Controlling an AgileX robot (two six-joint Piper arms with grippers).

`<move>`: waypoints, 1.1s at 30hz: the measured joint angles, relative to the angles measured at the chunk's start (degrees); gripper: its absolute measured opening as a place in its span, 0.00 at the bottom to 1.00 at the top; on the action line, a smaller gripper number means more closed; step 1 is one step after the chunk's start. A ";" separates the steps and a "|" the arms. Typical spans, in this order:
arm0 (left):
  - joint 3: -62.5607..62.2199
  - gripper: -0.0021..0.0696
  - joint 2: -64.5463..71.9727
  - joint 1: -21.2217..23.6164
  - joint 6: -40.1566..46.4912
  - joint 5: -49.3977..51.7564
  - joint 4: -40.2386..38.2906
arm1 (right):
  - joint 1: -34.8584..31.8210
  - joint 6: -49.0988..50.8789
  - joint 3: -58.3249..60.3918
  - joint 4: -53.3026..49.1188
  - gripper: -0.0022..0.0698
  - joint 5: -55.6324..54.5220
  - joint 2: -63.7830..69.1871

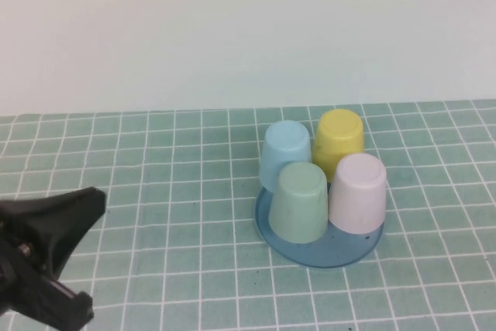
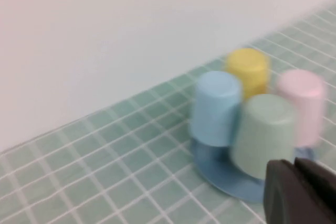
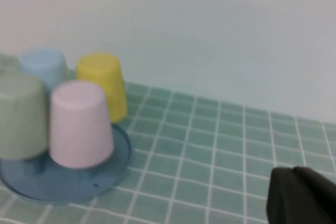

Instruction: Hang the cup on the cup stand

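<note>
The pink cup [image 1: 357, 191] sits inverted on the cup stand [image 1: 319, 257], lower right. The left claw [image 1: 54, 226], lower left, looks narrow; the right claw [image 3: 302, 195] I cannot tell. Withdraw clear without nudging the cups.

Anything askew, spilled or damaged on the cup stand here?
Nothing stands out. The pink cup sits upside down on the cup stand like its three neighbours. Left gripper is off to the left, right gripper apart from the stand.

Smooth matt plastic pink cup [image 1: 357, 193] on glossy blue plastic cup stand [image 1: 322, 254]; tiled green table [image 1: 170, 191]; matt black left gripper [image 1: 54, 230].
</note>
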 joint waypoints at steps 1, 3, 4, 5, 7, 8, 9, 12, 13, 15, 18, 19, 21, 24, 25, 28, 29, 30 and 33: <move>2.71 0.03 -0.41 0.00 0.00 -4.06 -1.69 | 0.00 1.80 1.34 -2.06 0.03 -0.14 0.00; 6.52 0.03 -0.57 0.00 0.00 -10.42 -5.85 | 0.00 3.51 2.64 -6.01 0.03 -0.42 0.00; 7.50 0.03 -0.57 0.00 0.00 -12.36 -7.42 | 0.00 4.08 2.80 -7.60 0.03 -0.67 0.00; 7.79 0.03 -0.57 0.00 0.00 -12.89 -8.61 | 0.00 4.38 2.89 -8.59 0.03 -0.67 0.00; 7.79 0.03 -0.67 0.00 0.00 -12.98 -8.88 | 0.00 5.30 2.89 -8.80 0.03 -0.23 0.00; 7.79 0.03 -0.66 0.00 0.00 -12.98 -8.98 | 0.00 6.40 2.89 -8.38 0.03 0.29 0.00; 7.79 0.03 -0.66 0.00 0.00 -12.98 -8.98 | 0.00 7.69 2.89 -7.84 0.03 0.94 0.00; 7.79 0.03 -0.66 0.00 0.00 -12.98 -8.98 | 0.00 9.83 2.89 -6.91 0.03 2.24 0.00; 7.79 0.03 -0.66 0.00 0.00 -12.98 -8.98 | 0.00 10.08 2.89 -6.91 0.03 2.49 0.00; 7.79 0.03 -0.66 0.00 0.00 -12.98 -8.98 | 0.00 10.32 2.89 -6.81 0.03 2.76 0.00; 7.87 0.03 -0.66 0.00 0.00 -12.98 -8.98 | 0.00 10.43 2.89 -6.81 0.03 2.76 0.00; 7.87 0.03 -0.66 0.00 0.00 -12.98 -8.98 | 0.00 10.43 2.89 -6.81 0.03 2.76 0.00; 7.87 0.03 -0.66 0.00 0.00 -12.98 -8.98 | 0.00 10.54 2.89 -6.81 0.03 2.76 0.00; 7.87 0.03 -0.66 0.00 0.00 -12.98 -8.98 | 0.00 10.48 2.89 -6.81 0.03 2.85 0.00; 7.92 0.03 -0.88 0.00 0.00 -12.98 -8.98 | 0.00 10.48 2.89 -6.81 0.03 2.85 0.00; 9.23 0.03 -6.07 1.68 1.66 -12.22 -7.65 | 0.00 10.48 2.99 -6.81 0.03 2.85 0.00; 9.66 0.03 -8.23 2.90 3.41 -12.22 -6.89 | 0.00 10.48 2.92 -6.81 0.03 3.17 0.00; 10.32 0.03 -11.26 4.62 4.83 -12.33 -6.33 | 0.00 10.48 2.92 -6.81 0.03 3.17 0.00; 13.62 0.03 -19.73 9.17 7.79 -11.93 -6.21 | 0.00 10.48 2.92 -6.71 0.03 3.24 0.00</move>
